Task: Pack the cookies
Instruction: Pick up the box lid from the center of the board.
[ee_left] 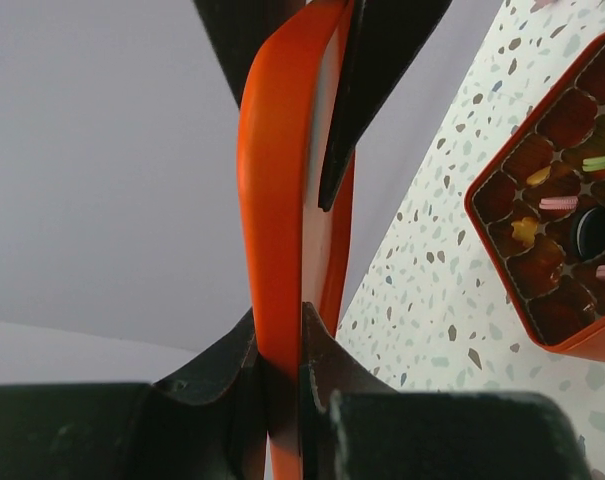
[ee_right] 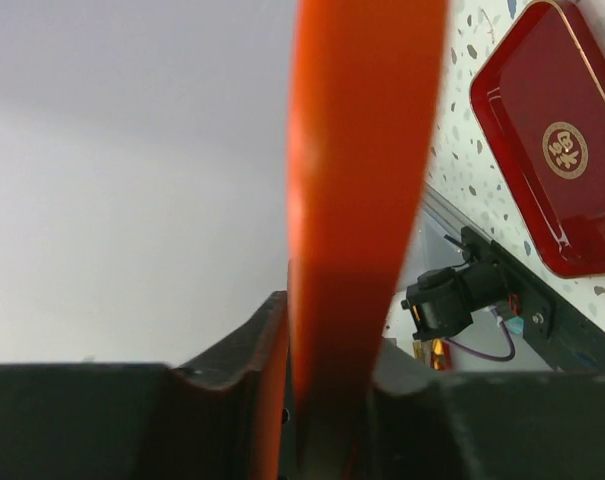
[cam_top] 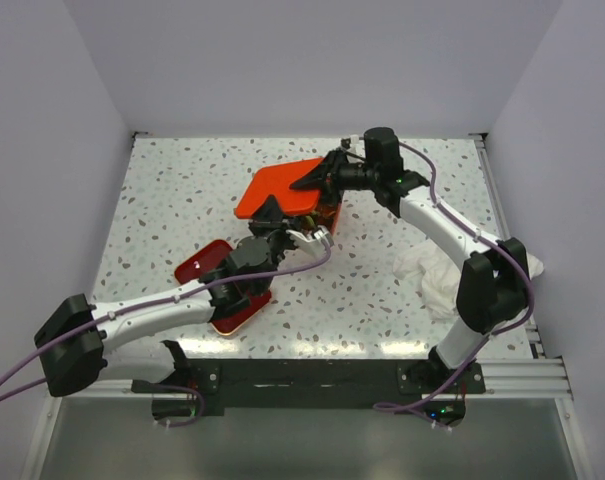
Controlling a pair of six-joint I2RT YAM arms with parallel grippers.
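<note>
Both grippers hold one flat orange lid (cam_top: 278, 189) in the air. My left gripper (cam_top: 273, 214) is shut on its near edge, and my right gripper (cam_top: 318, 180) is shut on its far right edge. The lid stands edge-on in the left wrist view (ee_left: 282, 200) and in the right wrist view (ee_right: 362, 180). The orange compartment box (ee_left: 502, 260) sits on the table below. It holds cookies: a pink one (ee_left: 559, 204), a yellow one (ee_left: 525, 231), a dark one (ee_left: 592, 232) and a green one (ee_left: 604, 161). In the top view the lid hides most of the box (cam_top: 330, 216).
A dark red tray (cam_top: 204, 263) with a gold emblem (ee_right: 565, 150) lies under my left arm near the front. A crumpled white cloth (cam_top: 430, 270) lies at the right beside my right arm. White walls close in the speckled table (cam_top: 172, 190).
</note>
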